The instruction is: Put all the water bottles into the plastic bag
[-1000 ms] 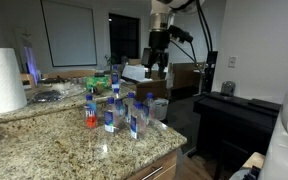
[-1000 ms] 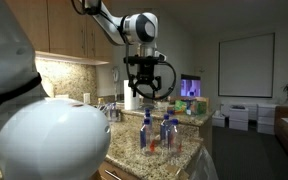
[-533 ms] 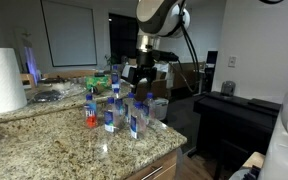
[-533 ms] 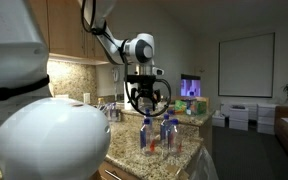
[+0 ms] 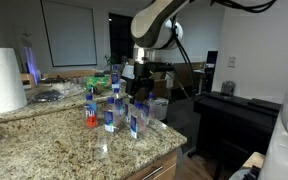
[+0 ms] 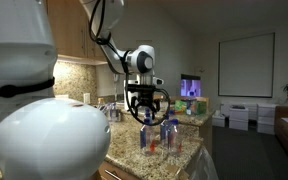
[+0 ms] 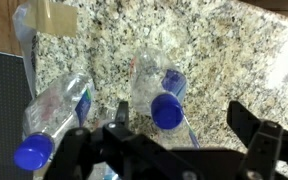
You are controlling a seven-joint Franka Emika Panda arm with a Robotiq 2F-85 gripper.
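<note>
Lower than a second ago: hangs now just above the water bottles [image 5: 119,108], with the pincer [image 6: 147,112] spread wide and gripping nothing. Finds the bottles clustered upright on the granite countertop [image 5: 44,140], the red-orange-labelled one [image 5: 90,118] at the cluster's edge. Shows, in the wrist view, a blue-capped bottle [image 7: 165,106] below and between the parted fingers [image 7: 269,140], another bottle [image 7: 52,120] just beside it. Leaves a paper-towel roll [image 5: 2,80] well apart from the cluster.
</note>
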